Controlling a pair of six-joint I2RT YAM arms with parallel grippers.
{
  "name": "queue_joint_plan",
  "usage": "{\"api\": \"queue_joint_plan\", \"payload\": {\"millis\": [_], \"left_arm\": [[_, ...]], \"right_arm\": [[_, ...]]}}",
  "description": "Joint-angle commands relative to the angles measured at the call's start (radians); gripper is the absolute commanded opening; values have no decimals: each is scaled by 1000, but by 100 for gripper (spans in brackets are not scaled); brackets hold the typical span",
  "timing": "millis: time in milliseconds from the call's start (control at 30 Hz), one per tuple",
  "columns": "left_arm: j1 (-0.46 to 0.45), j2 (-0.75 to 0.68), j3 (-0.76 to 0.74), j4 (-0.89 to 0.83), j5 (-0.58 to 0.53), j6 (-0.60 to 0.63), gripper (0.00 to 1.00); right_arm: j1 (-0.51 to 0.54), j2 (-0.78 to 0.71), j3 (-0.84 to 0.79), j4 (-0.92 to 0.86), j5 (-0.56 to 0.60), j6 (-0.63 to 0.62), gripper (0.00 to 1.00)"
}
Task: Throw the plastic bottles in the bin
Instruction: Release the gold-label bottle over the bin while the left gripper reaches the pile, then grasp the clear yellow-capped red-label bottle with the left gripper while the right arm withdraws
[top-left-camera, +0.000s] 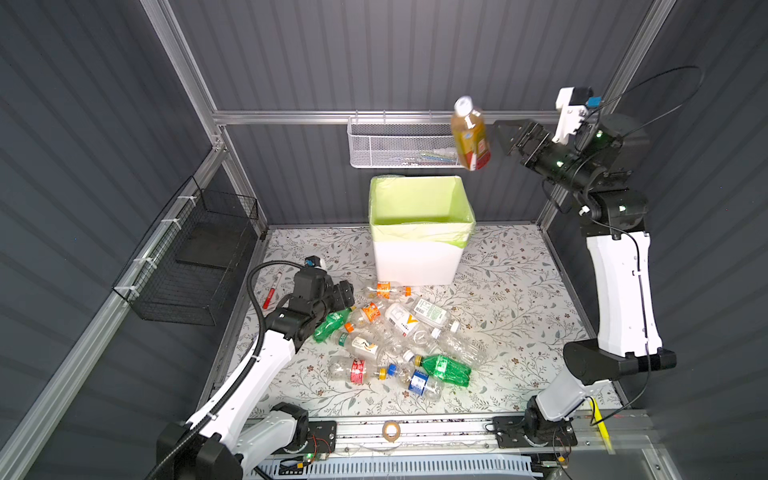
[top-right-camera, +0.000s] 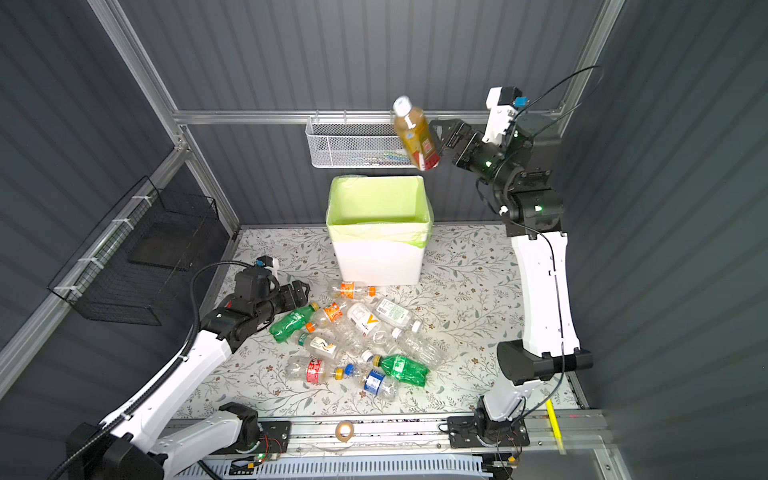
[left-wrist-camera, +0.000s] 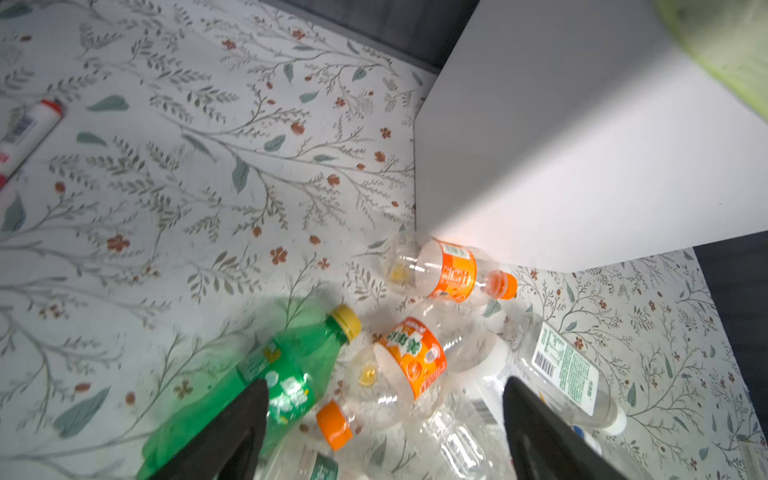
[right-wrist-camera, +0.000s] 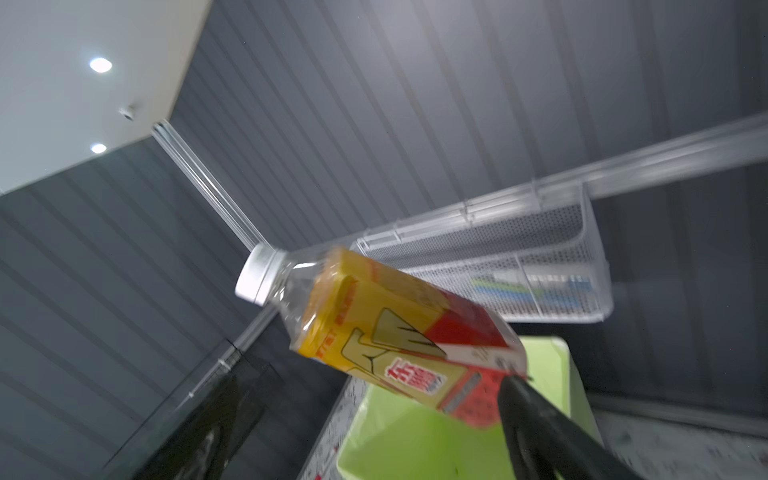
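One yellow-and-red-labelled bottle (top-left-camera: 470, 135) hung tilted in mid-air above the bin (top-left-camera: 415, 257), just clear of the right gripper (top-left-camera: 500, 138), whose jaws gaped wide and empty. The left gripper (left-wrist-camera: 385, 382), spread and holding nothing, hovered over the other bottles (top-left-camera: 395, 332) lying in front of the bin.

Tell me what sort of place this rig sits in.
Likely a lab robot cell, not a home: ribbed grey walls on an aluminium frame, left arm and right arm mounted on one rail, and a floral mat staged with bottles and a bin.
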Motion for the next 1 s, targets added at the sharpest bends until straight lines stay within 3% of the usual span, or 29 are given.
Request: {"api": "queue_joint_plan", "payload": {"millis": [0, 167, 333, 500, 700, 967], "left_arm": [[-12, -87, -31, -154, -33, -142, 88], [-48, -157, -11, -281, -5, -159, 89], [-80, -192, -23, -351, 24, -98, 87], [-86, -96, 142, -468, 31, 177, 86], [-106, 47, 292, -478, 171, 470, 86], [-234, 110, 300, -582, 133, 887, 85]], "right_arm": [[-56, -60, -314, 78, 8, 81, 99], [-189, -191, -594, 185, -25, 136, 99], [-207, -270, -801, 194, -13, 85, 99], [-210, -322, -962, 206, -18, 42, 99], [-210, -382, -1100, 209, -18, -40, 99], [-210, -420, -1212, 223, -32, -105, 99]]}}
